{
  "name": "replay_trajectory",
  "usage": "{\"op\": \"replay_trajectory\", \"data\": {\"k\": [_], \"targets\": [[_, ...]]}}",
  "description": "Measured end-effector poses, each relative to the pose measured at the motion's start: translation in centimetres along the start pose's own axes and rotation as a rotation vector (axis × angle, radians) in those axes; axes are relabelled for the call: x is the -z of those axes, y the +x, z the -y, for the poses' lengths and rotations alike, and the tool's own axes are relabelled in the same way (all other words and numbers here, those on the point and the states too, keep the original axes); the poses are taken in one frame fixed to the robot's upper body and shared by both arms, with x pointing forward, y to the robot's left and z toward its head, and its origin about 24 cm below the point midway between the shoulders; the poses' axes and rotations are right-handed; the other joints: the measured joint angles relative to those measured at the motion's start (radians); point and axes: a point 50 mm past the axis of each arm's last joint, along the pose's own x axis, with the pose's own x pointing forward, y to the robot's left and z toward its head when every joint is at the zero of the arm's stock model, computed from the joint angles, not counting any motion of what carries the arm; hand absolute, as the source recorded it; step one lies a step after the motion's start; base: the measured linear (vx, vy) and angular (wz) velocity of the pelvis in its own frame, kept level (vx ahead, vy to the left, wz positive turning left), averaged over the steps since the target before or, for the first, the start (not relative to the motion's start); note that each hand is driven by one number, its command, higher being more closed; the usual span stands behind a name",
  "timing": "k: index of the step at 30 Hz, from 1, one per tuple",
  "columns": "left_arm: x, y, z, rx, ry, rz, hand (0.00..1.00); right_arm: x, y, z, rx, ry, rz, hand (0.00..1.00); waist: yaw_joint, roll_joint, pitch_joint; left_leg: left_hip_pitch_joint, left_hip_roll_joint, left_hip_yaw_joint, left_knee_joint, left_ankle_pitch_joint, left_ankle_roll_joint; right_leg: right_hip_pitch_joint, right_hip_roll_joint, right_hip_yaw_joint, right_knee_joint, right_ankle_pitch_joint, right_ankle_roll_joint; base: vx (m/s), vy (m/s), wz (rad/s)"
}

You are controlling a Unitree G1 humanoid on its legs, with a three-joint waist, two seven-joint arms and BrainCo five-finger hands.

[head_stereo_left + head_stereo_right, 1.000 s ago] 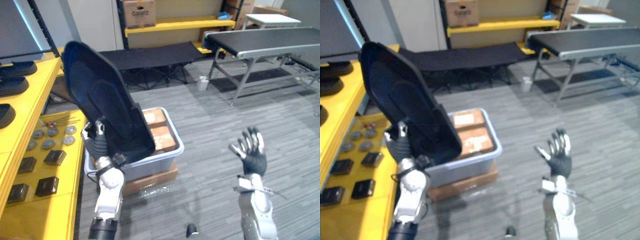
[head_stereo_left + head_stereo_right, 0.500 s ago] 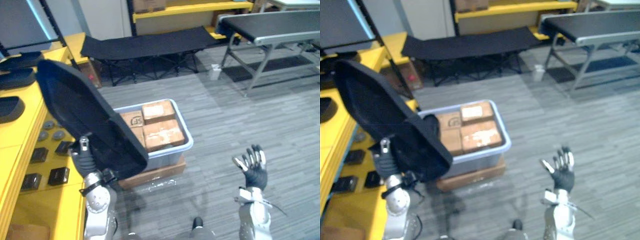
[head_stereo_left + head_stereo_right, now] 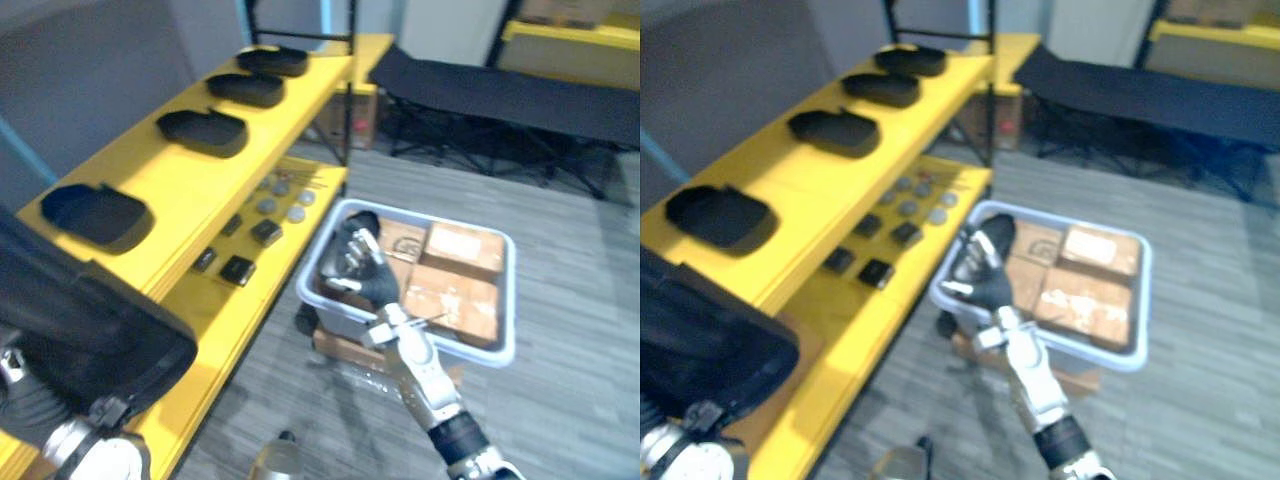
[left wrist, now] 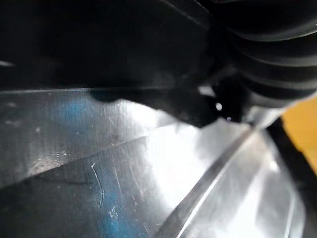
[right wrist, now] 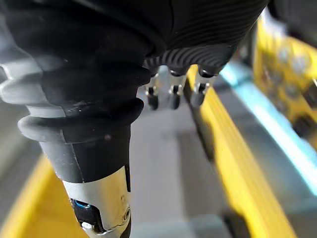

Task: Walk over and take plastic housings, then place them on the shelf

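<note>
While the right hand's fingers (image 5: 172, 94) hang straight and slack with nothing between them, the right hand (image 3: 365, 278) itself is raised at mid-frame in the eye views, seen against the inside of the grey bin (image 3: 505, 345). The left hand (image 3: 40, 408) shows at the lower left corner, tucked under the large black plastic housing (image 3: 75, 320) it carries. How it grips I cannot tell, since the shell hides it. So the task's thing is off the floor, in the left hand, beside the near end of the yellow shelf (image 3: 175, 185). I judge the taking done and the placing in hand. The next move calls for lifting the housing over a bare stretch of the top level and laying it flat, clear of the nearest shelved housing (image 3: 95, 213), which lies in a row with three more running toward the upper middle. The lower level carries small round discs (image 3: 280, 200) and small black blocks (image 3: 238, 268). The bin, right of centre, holds brown cardboard boxes (image 3: 452, 295) packed side by side and stands on a flat carton (image 3: 340, 345) on the floor.
</note>
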Motion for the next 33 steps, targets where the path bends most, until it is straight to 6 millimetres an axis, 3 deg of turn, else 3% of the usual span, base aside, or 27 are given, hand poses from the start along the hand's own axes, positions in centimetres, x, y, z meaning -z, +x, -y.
{"op": "replay_trajectory", "data": {"k": [4, 7, 9, 11, 15, 19, 21, 22, 24, 25, 28, 33], "targets": [[0.0, -0.2, -0.4, 0.018, 0.009, -0.007, 1.00, 0.1, 0.0, 0.3, 0.012, -0.005, -0.019, 0.00, 0.004, -0.022, -0.005, -0.001, 0.000, 0.005, 0.007, -0.012, 0.005, -0.001, -0.001, 0.000, 0.000, -0.003, -0.005, 0.02, 0.038, -0.02], [0.2, -0.2, -0.4, 0.034, -0.044, -0.037, 1.00, 0.8, -0.9, 1.5, 0.021, -0.041, -0.070, 0.00, -0.012, -0.027, -0.007, -0.042, 0.005, -0.001, 0.099, -0.057, 0.015, 0.012, -0.004, -0.044, 0.032, -0.031, -0.003, -0.01, 0.035, 0.16], [0.2, -0.1, -0.1, 0.065, -0.059, -0.038, 1.00, 2.0, -3.1, 3.1, 0.107, -0.029, -0.131, 0.00, -0.035, -0.030, -0.005, -0.098, -0.002, -0.001, 0.187, -0.086, 0.038, 0.058, -0.009, -0.128, 0.055, -0.055, 0.013, -0.03, 0.031, 0.86], [0.3, -0.1, 0.2, 0.092, -0.092, -0.052, 1.00, 2.9, -4.7, 3.9, 0.153, -0.032, -0.176, 0.00, -0.031, -0.035, -0.001, -0.108, -0.006, 0.014, 0.203, -0.089, 0.043, 0.077, -0.019, -0.168, 0.079, -0.067, 0.009, -0.01, 0.075, 0.74], [0.4, -0.4, 0.4, 0.123, -0.103, -0.064, 1.00, 3.2, -5.2, 3.7, 0.135, -0.068, -0.196, 0.00, -0.036, -0.045, 0.000, -0.143, -0.005, 0.066, 0.194, -0.075, 0.056, 0.054, -0.063, -0.186, 0.149, -0.111, -0.012, -0.03, 0.084, 0.48], [-0.3, -0.1, 2.5, 0.233, -0.163, -0.018, 1.00, 2.7, -5.3, 4.1, 0.123, -0.116, -0.176, 0.00, -0.047, -0.060, 0.015, -0.165, -0.029, 0.028, 0.164, -0.035, 0.057, -0.004, -0.094, -0.063, 0.243, -0.126, -0.039, -0.03, 0.111, 0.39], [-0.8, 0.1, 4.3, 0.331, -0.207, 0.019, 1.00, 2.2, -5.6, 4.7, 0.142, -0.129, -0.161, 0.00, -0.067, -0.067, 0.018, -0.172, -0.043, -0.004, 0.127, 0.002, 0.057, -0.041, -0.104, 0.023, 0.296, -0.132, -0.049, -0.02, 0.043, 0.55], [-1.7, 0.3, 6.1, 0.425, -0.264, 0.069, 1.00, 1.5, -5.8, 5.5, 0.162, -0.167, -0.124, 0.00, -0.081, -0.070, 0.034, -0.175, -0.043, -0.027, 0.091, 0.034, 0.055, -0.077, -0.107, 0.094, 0.354, -0.151, -0.066, -0.02, -0.004, 0.38], [-2.3, 0.5, 7.1, 0.467, -0.296, 0.103, 1.00, 0.8, -5.7, 5.9, 0.160, -0.211, -0.083, 0.00, -0.085, -0.075, 0.053, -0.185, -0.043, -0.033, 0.087, 0.045, 0.051, -0.094, -0.108, 0.121, 0.374, -0.179, -0.077, -0.05, -0.042, 0.19], [-2.9, 0.8, 8.2, 0.495, -0.330, 0.136, 1.00, -0.2, -5.4, 6.3, 0.134, -0.301, -0.021, 0.00, -0.089, -0.081, 0.075, -0.213, -0.044, -0.041, 0.090, 0.060, 0.044, -0.112, -0.106, 0.121, 0.375, -0.215, -0.057, -0.10, -0.090, 0.05], [-3.8, 0.8, 9.9, 0.522, -0.402, 0.169, 1.00, -2.0, -4.2, 6.6, 0.064, -0.436, 0.070, 0.00, -0.093, -0.065, 0.142, -0.228, -0.032, -0.045, 0.089, 0.088, 0.023, -0.125, -0.098, 0.123, 0.376, -0.275, 0.008, -0.15, -0.108, -0.05], [-3.6, 0.4, 10.3, 0.554, -0.409, 0.154, 1.00, -2.7, -4.0, 5.6, -0.028, -0.521, 0.113, 0.00, -0.111, -0.030, 0.189, -0.209, -0.003, -0.050, 0.046, 0.134, 0.007, -0.156, -0.088, 0.141, 0.431, -0.328, 0.018, -0.16, -0.073, -0.07]]}}
